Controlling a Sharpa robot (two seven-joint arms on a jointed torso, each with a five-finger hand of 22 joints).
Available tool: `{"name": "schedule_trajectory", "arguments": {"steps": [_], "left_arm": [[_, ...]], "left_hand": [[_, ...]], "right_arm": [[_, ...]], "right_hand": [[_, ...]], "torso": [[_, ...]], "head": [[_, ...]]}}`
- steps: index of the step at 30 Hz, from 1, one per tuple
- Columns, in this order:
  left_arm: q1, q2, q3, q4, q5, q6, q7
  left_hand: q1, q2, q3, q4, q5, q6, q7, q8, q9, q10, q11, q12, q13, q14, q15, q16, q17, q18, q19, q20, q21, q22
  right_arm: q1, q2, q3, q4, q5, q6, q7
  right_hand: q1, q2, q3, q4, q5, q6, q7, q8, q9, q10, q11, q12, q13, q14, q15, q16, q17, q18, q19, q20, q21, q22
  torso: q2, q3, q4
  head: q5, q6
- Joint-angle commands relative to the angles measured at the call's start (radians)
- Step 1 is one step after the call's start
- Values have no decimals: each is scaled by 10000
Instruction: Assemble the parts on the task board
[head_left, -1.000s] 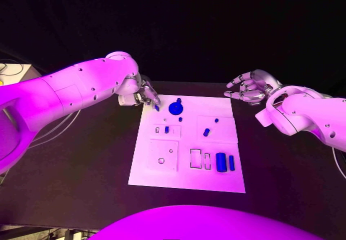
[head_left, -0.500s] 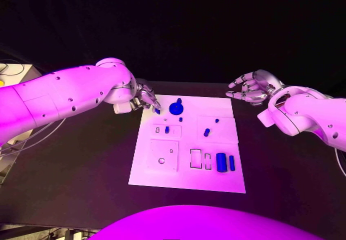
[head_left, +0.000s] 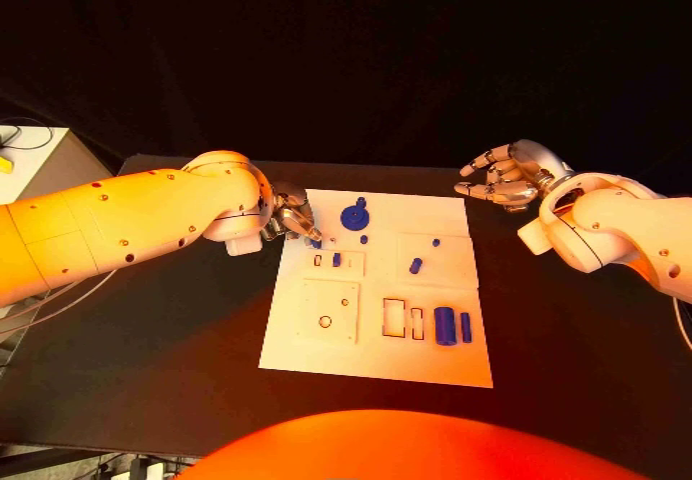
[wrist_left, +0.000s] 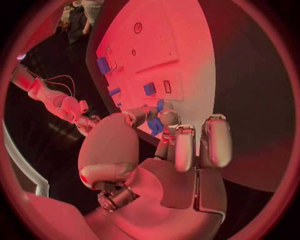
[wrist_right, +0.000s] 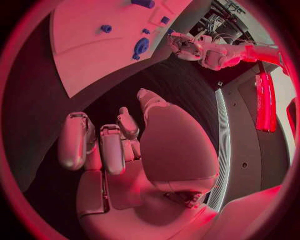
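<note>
The right silver many-fingered hand is empty, its fingers curled loosely and apart above the black counter. Beyond it lies the flat white task board, carrying a round blue part and smaller blue parts. The left silver hand is at the board's edge.

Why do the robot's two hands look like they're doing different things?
The left hand is down over the far left corner of the task board and pinches a small blue part; the right hand holds nothing. The left hand is over the board; the right hand hangs over the black table, off the board's far right corner. Both are silver, on white arms.
</note>
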Motion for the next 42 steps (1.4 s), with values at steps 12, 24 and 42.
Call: {"name": "schedule_trajectory", "arguments": {"steps": [12,24,42], "left_arm": [[-38,124,-14,94,-663,472,109],[-40,203,-88,77,-849,1167,56],[-108,274,-129,-14,-1033,1051,-34]], "left_hand": [[126,-15,1869,-1874,46,176,-106,65,-6,114,-14,51,53,872,-81,90,2143,-63,72,-10,50,314],[132,-35,1875,-1883,47,193,-111,60,-11,127,-19,53,61,881,-84,107,2172,-61,66,-14,46,307],[137,-30,1891,-1876,50,209,-114,51,-18,135,-21,43,52,870,-88,85,2135,-58,55,-18,37,293]], "right_arm": [[-22,-8,0,7,-24,124,74],[-24,-12,0,-1,-23,132,69],[-32,-1,0,-3,-22,101,99]], "right_hand": [[-3,50,18,-42,66,-66,18,20,-9,4,-13,57,0,504,37,-23,931,104,-27,17,12,524],[-3,50,18,-42,66,-66,18,20,-9,4,-13,57,0,504,37,-23,931,104,-27,17,12,524],[-3,50,18,-42,66,-66,18,20,-9,4,-13,57,0,504,37,-23,931,104,-27,17,12,524]], "torso": [[9,23,-13],[3,21,-2],[4,18,-7]], "head": [[-22,2],[-24,2],[-8,2]]}}
